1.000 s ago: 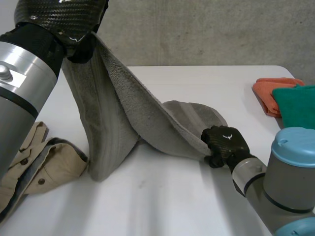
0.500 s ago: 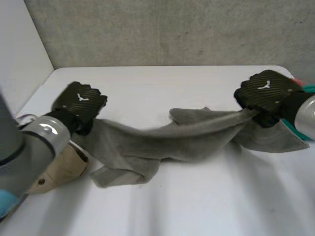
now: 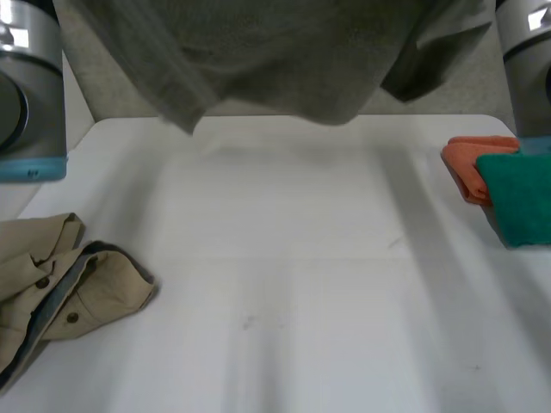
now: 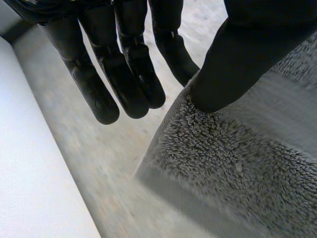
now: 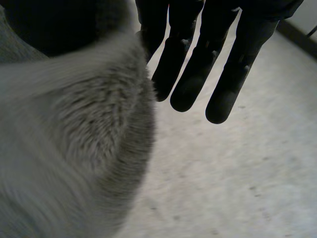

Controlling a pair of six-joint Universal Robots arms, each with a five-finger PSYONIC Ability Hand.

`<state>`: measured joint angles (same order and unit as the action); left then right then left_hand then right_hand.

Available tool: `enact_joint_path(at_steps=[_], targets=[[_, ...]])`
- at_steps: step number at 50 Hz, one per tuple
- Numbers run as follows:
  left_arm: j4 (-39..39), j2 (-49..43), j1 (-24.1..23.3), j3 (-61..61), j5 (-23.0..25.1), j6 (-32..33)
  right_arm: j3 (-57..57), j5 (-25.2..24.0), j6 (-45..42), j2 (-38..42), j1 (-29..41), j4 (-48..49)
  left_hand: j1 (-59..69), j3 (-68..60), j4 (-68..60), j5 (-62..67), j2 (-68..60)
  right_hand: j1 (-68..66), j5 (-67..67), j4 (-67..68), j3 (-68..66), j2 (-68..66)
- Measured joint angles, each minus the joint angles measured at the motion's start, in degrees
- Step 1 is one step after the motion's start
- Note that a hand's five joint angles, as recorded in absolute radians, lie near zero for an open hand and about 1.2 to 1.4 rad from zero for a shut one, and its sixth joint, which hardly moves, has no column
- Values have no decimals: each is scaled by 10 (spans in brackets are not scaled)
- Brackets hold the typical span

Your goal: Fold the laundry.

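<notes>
A grey towel [image 3: 258,60] hangs spread in the air above the far side of the white table [image 3: 301,292], between my left arm [image 3: 30,95] and my right arm [image 3: 525,69]. In the left wrist view my left hand [image 4: 124,74] pinches an edge of the towel [image 4: 237,163] under its thumb [image 4: 237,59], with the other fingers straight beside it. In the right wrist view my right hand [image 5: 198,64] holds the towel [image 5: 74,148] at its thumb side, with the other fingers straight and clear of the cloth.
A crumpled beige shirt [image 3: 60,275] lies at the table's left edge. An orange cloth [image 3: 469,168] and a teal cloth [image 3: 521,198] are stacked at the right edge. A concrete wall stands behind the table.
Both arms have risen, carrying the towel from low over the table to high in the air. It now hangs spread between the hands and off the table.
</notes>
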<state>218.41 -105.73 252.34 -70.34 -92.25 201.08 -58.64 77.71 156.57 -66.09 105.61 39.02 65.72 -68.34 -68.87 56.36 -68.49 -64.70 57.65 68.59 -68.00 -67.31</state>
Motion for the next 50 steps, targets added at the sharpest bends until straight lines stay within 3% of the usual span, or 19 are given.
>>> enact_joint_path(at_steps=[2, 6, 11, 18, 22, 23, 28, 37, 44, 50], targets=[[-21, 18, 2, -50, 6, -10, -35, -39, 27, -4, -6, -50, 0, 0, 0, 0, 0, 0, 3, 0, 0, 0], [-32, 36, 3, -130, 18, -13, -80, -71, 11, -2, -9, -144, 0, 0, 0, 0, 0, 0, 3, 0, 0, 0], [-25, 43, -1, -239, 38, -4, -156, -88, -41, 9, -13, -233, 0, 0, 0, 3, 0, 0, 3, 0, -1, 0], [-3, 16, -6, -340, 59, 24, -246, -89, -114, 55, -22, -267, 0, 0, 0, 3, 0, 0, 1, -3, 1, 1], [3, -1, -7, -365, 62, 41, -267, -82, -136, 85, -28, -277, 0, 0, 0, 3, 0, 92, -117, -126, 121, 117], [3, -6, -7, -371, 61, 46, -271, -76, -136, 95, -32, -285, 0, 0, 0, 3, 0, 206, -230, -244, 238, 234], [0, 4, -3, -373, 58, 46, -271, -43, -82, 97, -49, -307, 0, 0, 0, 3, 0, 381, -420, -424, 415, 410], [-5, 37, 11, -369, 57, 29, -277, -2, 68, 82, -92, -334, 0, 0, 0, 3, 0, 396, -450, -444, 429, 420], [-15, 48, 21, -369, 60, 20, -279, -34, 132, 94, -125, -380, 0, 0, 0, 3, 0, 381, -413, -419, 419, 412], [-30, 51, 26, -366, 63, 18, -276, -82, 161, 105, -140, -403, 0, 0, 0, 3, 0, 250, -288, -291, 285, 278]])
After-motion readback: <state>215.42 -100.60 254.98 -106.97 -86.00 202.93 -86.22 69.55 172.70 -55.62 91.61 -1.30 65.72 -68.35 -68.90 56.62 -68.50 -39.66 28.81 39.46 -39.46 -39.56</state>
